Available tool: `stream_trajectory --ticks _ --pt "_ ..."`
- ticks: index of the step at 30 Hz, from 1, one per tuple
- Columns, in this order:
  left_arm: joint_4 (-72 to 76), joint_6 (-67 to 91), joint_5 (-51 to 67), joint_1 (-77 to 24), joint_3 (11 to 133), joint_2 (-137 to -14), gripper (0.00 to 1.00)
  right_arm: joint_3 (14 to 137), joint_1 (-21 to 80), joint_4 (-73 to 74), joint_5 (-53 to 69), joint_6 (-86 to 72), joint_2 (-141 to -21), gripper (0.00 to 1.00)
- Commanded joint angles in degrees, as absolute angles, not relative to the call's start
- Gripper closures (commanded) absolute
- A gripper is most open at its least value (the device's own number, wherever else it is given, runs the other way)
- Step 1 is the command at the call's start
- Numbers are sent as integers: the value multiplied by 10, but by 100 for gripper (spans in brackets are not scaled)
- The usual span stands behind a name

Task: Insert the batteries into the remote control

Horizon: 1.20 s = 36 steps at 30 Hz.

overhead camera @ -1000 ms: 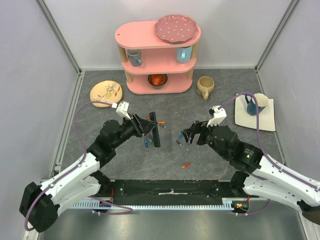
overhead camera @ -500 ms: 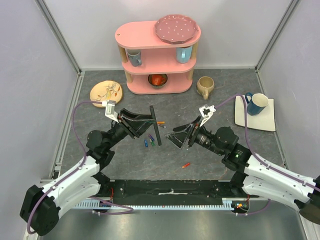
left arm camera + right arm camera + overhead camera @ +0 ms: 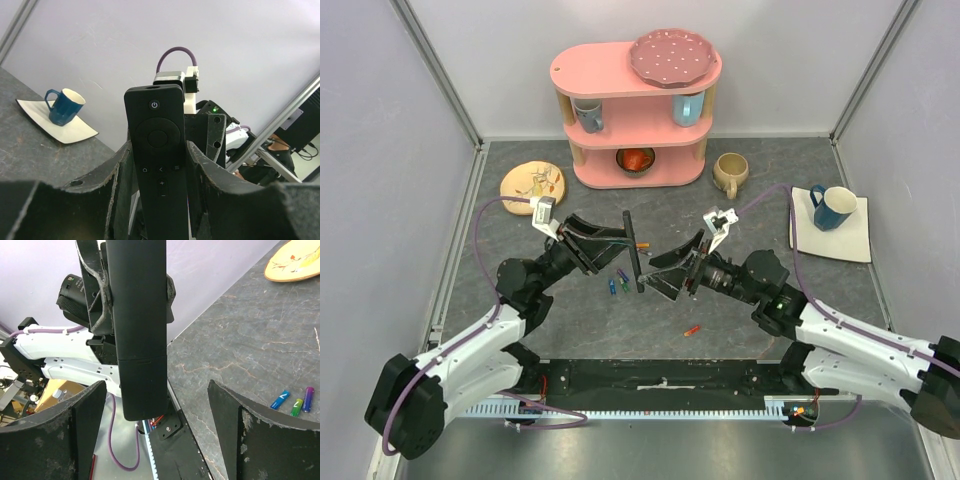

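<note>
The left gripper (image 3: 618,243) grips the remote control (image 3: 634,255), lifted above the table (image 3: 760,215), while the right gripper (image 3: 652,273) faces it spread wide, with batteries (image 3: 617,282) lying loose below.

Remote control (image 3: 159,150) (left wrist view): lower end beyond bottom edge

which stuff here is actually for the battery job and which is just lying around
For the job: remote control, batteries.
Lying about: pink shelf, pink plate, beige mug, blue mug, white tray, yellow plate.
</note>
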<state>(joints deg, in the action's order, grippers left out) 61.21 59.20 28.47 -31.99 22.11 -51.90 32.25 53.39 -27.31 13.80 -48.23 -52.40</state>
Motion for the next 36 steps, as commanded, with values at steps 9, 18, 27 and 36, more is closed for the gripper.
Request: stream_trajectory --ticks 9,18,27,36 --pt "686 635 308 -317 232 -532 98 326 531 -388 198 -507 -580 18" --pt "691 638 306 -317 231 -535 98 321 532 -416 224 -519 -599 28" --pt "679 636 301 -317 229 -533 98 322 532 -413 245 -510 -605 53" --pt "561 617 328 -287 249 -505 4 351 532 -242 235 -418 -543 59"
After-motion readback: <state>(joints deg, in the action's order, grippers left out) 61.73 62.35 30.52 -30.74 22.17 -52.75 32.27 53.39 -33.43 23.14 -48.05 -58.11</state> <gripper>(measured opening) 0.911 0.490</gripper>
